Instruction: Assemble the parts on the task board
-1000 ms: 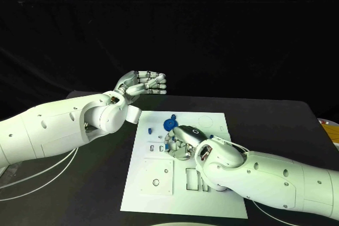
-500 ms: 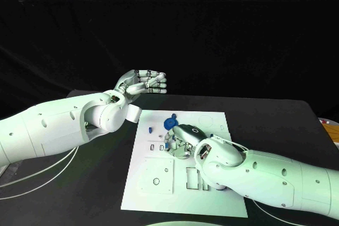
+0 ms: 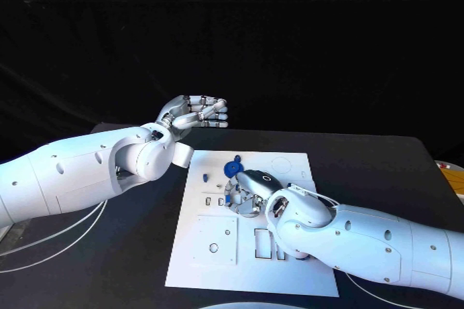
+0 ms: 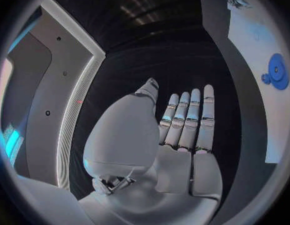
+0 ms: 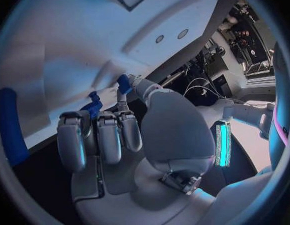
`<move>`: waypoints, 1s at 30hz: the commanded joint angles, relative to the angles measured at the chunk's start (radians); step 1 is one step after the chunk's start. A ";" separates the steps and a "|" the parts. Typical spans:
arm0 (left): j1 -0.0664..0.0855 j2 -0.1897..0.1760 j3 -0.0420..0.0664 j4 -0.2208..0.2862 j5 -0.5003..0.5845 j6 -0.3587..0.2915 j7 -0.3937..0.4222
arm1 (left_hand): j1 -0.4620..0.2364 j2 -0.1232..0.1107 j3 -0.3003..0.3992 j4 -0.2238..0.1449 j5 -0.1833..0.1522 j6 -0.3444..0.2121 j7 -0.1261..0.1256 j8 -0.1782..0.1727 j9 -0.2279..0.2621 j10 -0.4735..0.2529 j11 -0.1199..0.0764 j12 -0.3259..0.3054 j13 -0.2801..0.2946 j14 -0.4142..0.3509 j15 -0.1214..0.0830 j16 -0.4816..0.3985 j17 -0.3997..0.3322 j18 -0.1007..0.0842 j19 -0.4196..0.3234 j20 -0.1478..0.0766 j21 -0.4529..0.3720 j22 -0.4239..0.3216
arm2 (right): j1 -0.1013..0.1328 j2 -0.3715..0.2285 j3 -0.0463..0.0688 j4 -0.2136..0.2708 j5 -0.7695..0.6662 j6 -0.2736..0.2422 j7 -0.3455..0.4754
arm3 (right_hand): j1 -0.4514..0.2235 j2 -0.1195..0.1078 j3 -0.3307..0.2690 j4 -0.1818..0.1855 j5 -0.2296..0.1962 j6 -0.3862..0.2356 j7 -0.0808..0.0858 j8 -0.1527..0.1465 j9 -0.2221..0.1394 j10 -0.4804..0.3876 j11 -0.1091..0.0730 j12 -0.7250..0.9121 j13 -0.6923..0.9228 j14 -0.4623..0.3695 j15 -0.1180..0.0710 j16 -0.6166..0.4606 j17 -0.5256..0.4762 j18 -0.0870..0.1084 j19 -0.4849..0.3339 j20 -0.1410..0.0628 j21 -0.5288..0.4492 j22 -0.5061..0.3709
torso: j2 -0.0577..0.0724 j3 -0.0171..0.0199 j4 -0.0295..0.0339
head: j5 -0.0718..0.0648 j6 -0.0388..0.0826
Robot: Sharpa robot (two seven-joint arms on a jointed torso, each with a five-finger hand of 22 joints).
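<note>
The white task board (image 3: 222, 255) lies flat in the middle of the black bench (image 3: 387, 161), and everything here is placed against it. The left robot hand (image 3: 196, 112) hangs in the air beyond the board's far left corner, well clear of its surface, with its fingers (image 4: 192, 117) stretched out straight side by side and nothing in them. The right robot hand (image 3: 249, 192) is held above the middle of the board, palm toward the plate, its arm reaching across the board's near right part. In the right wrist view its fingers (image 5: 98, 135) are curled well above the white surface, and a small blue part (image 5: 92, 107) sits at the fingertips with another small blue piece (image 5: 124, 83) just beyond it near the thumb; whether the hand actually pinches either piece cannot be told. A round blue disc (image 3: 232, 168) lies on the far half of the board, just beyond the right robot hand, and a small blue peg (image 3: 204, 177) stands a little to the disc's left, toward the board's left edge. The near half of the board shows pale square and slotted recesses.
</note>
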 commanded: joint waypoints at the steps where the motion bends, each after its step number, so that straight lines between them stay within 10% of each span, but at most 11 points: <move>1: 0.001 0.001 0.001 0.001 0.003 0.017 0.007 | 0.003 0.007 -0.005 0.002 0.001 0.005 0.043 0.005 0.001 0.006 0.003 0.006 0.002 0.006 0.002 0.002 0.000 0.014 0.007 0.001 0.001 -0.001 | -0.005 0.001 -0.005 -0.005 -0.010 0.044 -0.017 | -0.012 -0.008 -0.005 0.004 0.004 -0.012 0.003 -0.007 -0.004 0.025 0.000 -0.006 0.161 0.095 -0.001 0.002 0.219 -0.013 0.062 -0.006 -0.002 0.215 | 0.000 0.0001 -0.0002 | 0.001 0.000; 30: 0.001 0.001 0.001 -0.002 0.003 0.018 0.005 | 0.004 0.008 -0.005 0.002 0.001 0.005 0.043 0.004 0.001 0.006 0.003 0.004 0.001 0.007 0.002 0.002 -0.001 0.014 0.010 0.000 0.002 -0.001 | -0.005 0.000 -0.005 -0.006 0.000 -0.001 0.008 | -0.063 -0.055 -0.150 0.083 -0.092 -0.120 0.038 -0.069 -0.018 -0.008 0.033 -0.039 0.129 0.092 0.029 0.000 0.209 -0.007 0.049 0.022 -0.023 0.203 | 0.000 -0.0004 0.0003 | 0.000 0.000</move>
